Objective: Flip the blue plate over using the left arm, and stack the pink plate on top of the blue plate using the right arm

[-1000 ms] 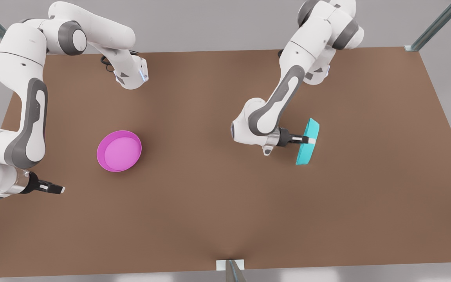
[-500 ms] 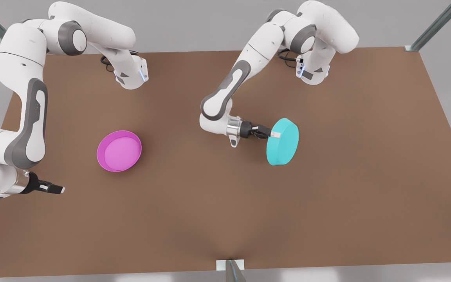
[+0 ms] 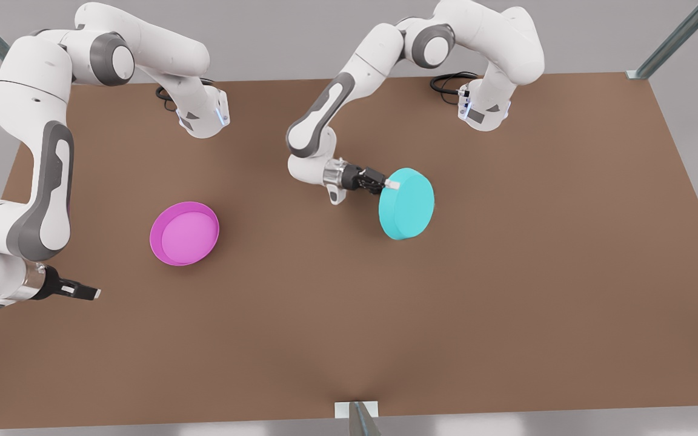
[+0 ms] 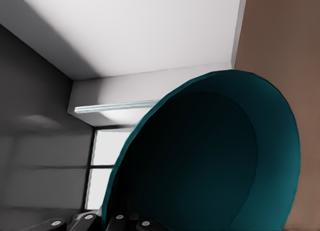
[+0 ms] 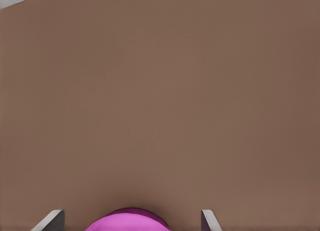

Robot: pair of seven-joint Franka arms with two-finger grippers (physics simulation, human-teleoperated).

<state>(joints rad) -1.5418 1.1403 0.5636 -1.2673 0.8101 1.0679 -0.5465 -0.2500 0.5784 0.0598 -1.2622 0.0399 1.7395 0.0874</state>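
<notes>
brown table [image 3: 506,303] carries the pink plate [image 3: 184,233]; left gripper [image 3: 390,183] clamps the blue plate [image 3: 408,204], base-up and tilted; right gripper [image 3: 89,293] waits, fingers apart.

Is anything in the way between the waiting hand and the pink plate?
Nothing visible. The right gripper waits with fingers open, and only bare table lies between it and the pink plate. The left gripper holds the blue plate far off, toward the front view's right.
</notes>
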